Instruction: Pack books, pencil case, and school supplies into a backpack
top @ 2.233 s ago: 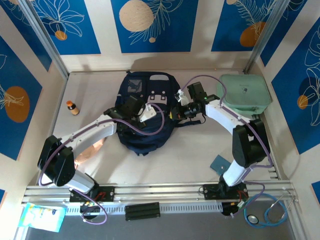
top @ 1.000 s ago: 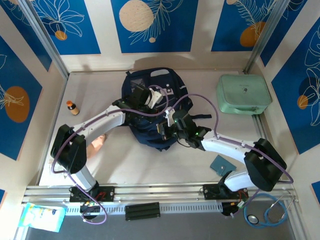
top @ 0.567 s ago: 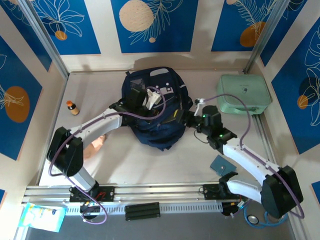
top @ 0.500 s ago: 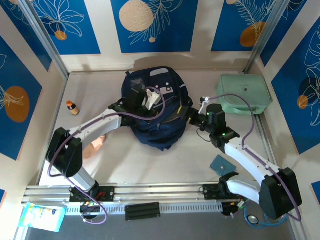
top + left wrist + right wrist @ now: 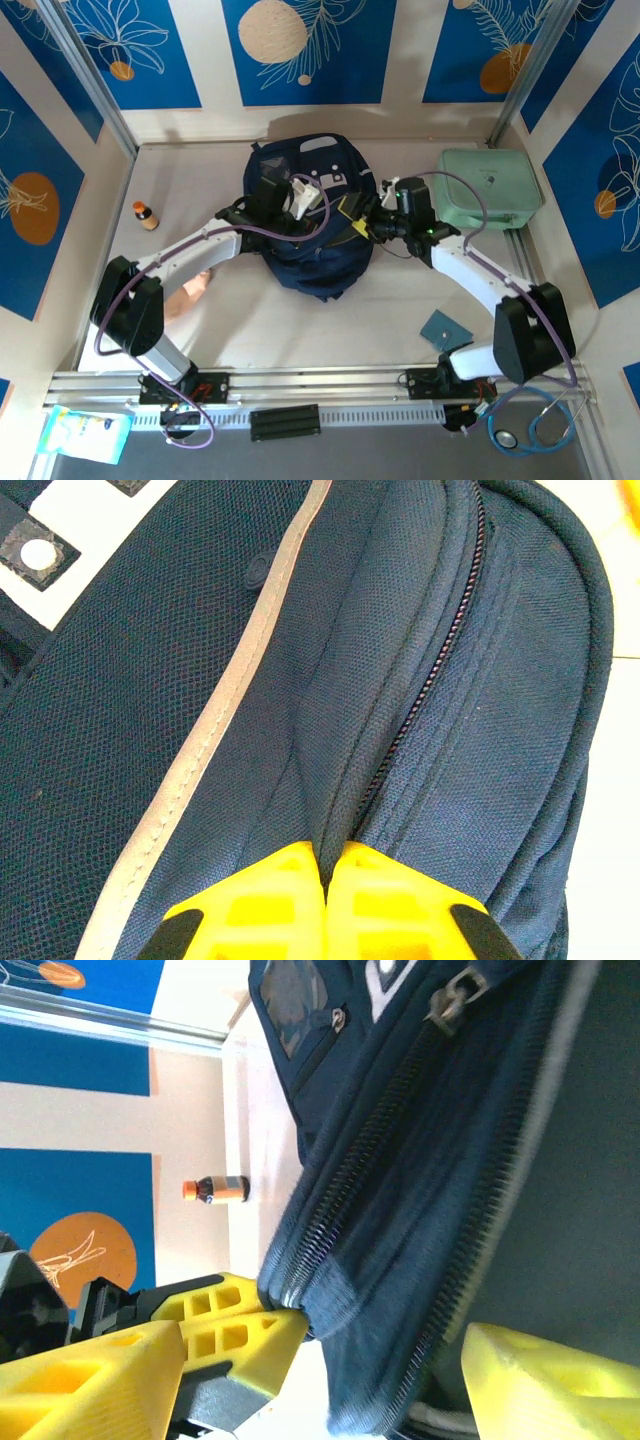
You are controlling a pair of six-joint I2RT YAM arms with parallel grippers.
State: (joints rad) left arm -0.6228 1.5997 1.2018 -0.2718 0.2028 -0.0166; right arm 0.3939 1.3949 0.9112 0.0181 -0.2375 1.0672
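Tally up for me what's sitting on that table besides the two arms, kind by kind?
Navy backpack: 1
Mint-green case: 1
Orange-capped bottle: 1
Teal-blue booklet: 1
Pinkish flat item, partly hidden: 1
Total: 5

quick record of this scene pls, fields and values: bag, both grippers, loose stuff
backpack: middle of table, front pocket up, between the two grippers
left gripper: shut, pinching a fold of backpack fabric beside the zipper
right gripper: open, backpack's edge between its fingers
booklet: on table, near right side, not packed
green case: far right corner, outside backpack
bottle: left side, apart from the rest
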